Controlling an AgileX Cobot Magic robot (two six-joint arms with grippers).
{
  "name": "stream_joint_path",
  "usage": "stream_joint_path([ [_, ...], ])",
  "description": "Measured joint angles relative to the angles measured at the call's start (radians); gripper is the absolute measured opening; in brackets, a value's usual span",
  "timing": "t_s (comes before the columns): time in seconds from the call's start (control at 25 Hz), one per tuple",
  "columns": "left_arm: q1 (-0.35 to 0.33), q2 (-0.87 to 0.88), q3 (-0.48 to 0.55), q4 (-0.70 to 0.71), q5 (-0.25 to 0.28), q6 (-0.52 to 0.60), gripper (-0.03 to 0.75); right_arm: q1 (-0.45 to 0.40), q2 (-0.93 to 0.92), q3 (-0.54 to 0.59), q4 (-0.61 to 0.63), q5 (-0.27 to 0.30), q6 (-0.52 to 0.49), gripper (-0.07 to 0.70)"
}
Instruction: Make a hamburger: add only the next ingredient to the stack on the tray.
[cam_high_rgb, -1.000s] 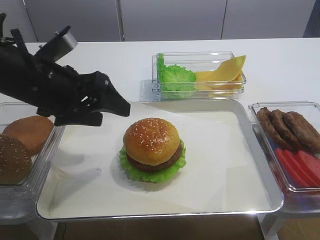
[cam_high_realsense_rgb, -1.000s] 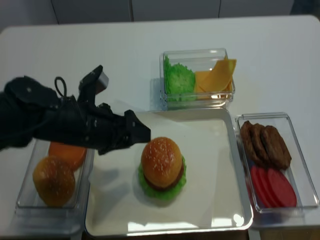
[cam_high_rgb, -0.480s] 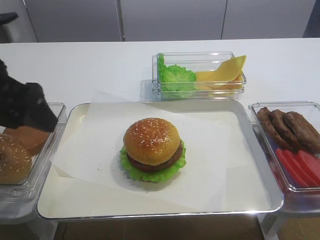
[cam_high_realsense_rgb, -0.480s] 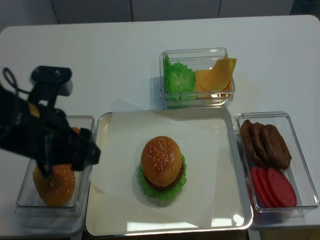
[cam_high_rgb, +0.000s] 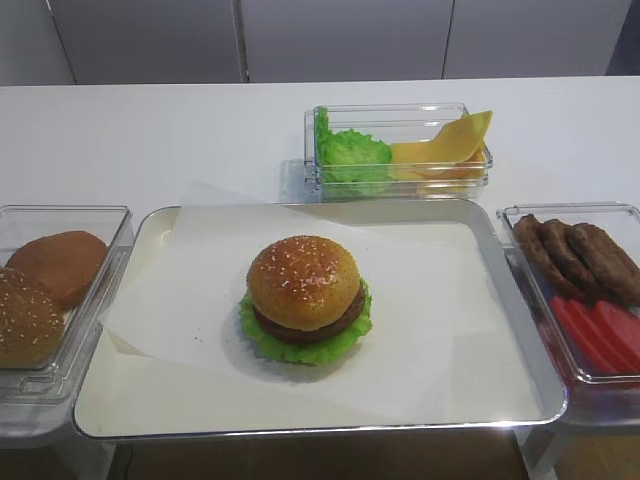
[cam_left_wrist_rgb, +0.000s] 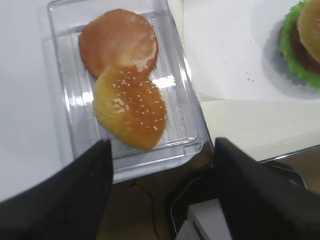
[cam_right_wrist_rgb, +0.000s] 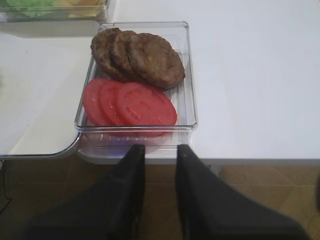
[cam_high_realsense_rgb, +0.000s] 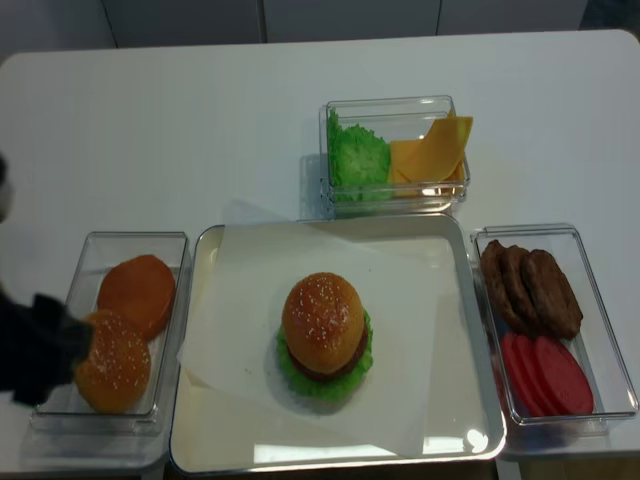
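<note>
The sesame-seeded bun top (cam_high_rgb: 303, 278) sits on the stack, over the dark patty (cam_high_rgb: 312, 326) and the frilly lettuce (cam_high_rgb: 300, 347). This hamburger (cam_high_realsense_rgb: 322, 322) stands near the middle of the paper-lined metal tray (cam_high_rgb: 320, 432). My left gripper (cam_left_wrist_rgb: 162, 145) hangs above the table's front edge by the bun box, its jaws wide apart with nothing between them. Its dark arm (cam_high_realsense_rgb: 35, 345) shows only at the left edge of the realsense view. My right gripper (cam_right_wrist_rgb: 159, 148) is partly open and empty, off the front of the patty box.
The clear box on the left (cam_high_rgb: 100, 270) holds a second seeded bun (cam_left_wrist_rgb: 131, 107) and a smooth brown bun (cam_left_wrist_rgb: 119, 42). A box of lettuce and cheese (cam_high_rgb: 400, 150) stands behind the tray. The box on the right (cam_right_wrist_rgb: 190, 100) holds loose patties and tomato slices.
The left arm has drawn back from over the tray, leftward to the bun box, and has left the exterior high view. The hamburger has not moved.
</note>
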Motion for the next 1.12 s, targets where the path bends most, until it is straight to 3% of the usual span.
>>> stream_joint_path([
  [0.2, 0.0, -0.208, 0.086, 0.029, 0.055, -0.026, 0.464, 0.0, 0.0, 0.0, 0.0, 0.0, 0.0, 0.179],
  [0.64, 0.0, -0.616, 0.299, 0.033, 0.071, -0.032, 0.447, 0.0, 0.0, 0.0, 0.0, 0.0, 0.0, 0.179],
  [0.92, 0.0, -0.814, 0.313, 0.033, 0.079, -0.034, 0.414, 0.0, 0.0, 0.0, 0.0, 0.0, 0.0, 0.179],
  [1.12, 0.0, -0.845, 0.317, 0.031, 0.083, -0.015, 0.409, 0.0, 0.0, 0.0, 0.0, 0.0, 0.0, 0.179],
])
